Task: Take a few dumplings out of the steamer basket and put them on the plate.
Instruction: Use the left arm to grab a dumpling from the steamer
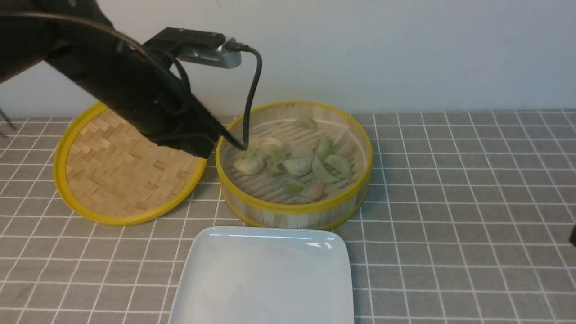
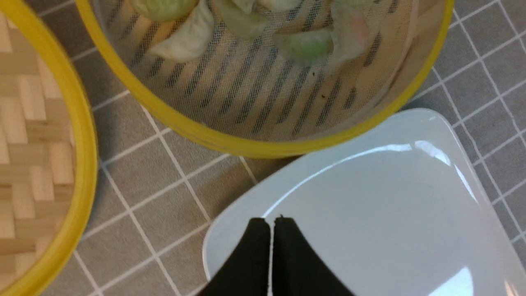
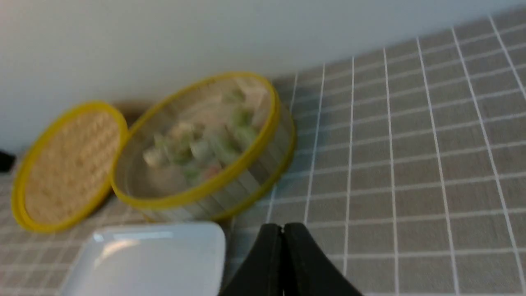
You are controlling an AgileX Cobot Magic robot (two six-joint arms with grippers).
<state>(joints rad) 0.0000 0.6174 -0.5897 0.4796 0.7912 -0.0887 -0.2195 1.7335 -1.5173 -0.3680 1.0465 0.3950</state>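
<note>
We find no brand, label or writing that we can read, either on the dishes or on the silver camera fixed to the dark left arm in the upper left of the front view. The surface is a table covering in matte grey-brown, crossed by a grid of thin white lines, and behind it a plain pale wall fills the upper part of the frame. At the centre, the steamer basket is round, with an upright wall of pale bamboo slats between bright yellow rims. Inside it, on a slatted floor, lie the dumplings, small pleated crescents in pale green and whitish beige, one tinged pink, loosely scattered and some touching. Left of the basket we see a flat woven lid edged in yellow, partly hidden by the arm. At bottom centre, just in front of the basket, sits the plate, glossy, white and square with rounded corners, its near edge cut off by the frame; it is bare where we see it. The left gripper is clenched on nothing, and the right gripper is likewise pinched together and holds nothing.
</note>
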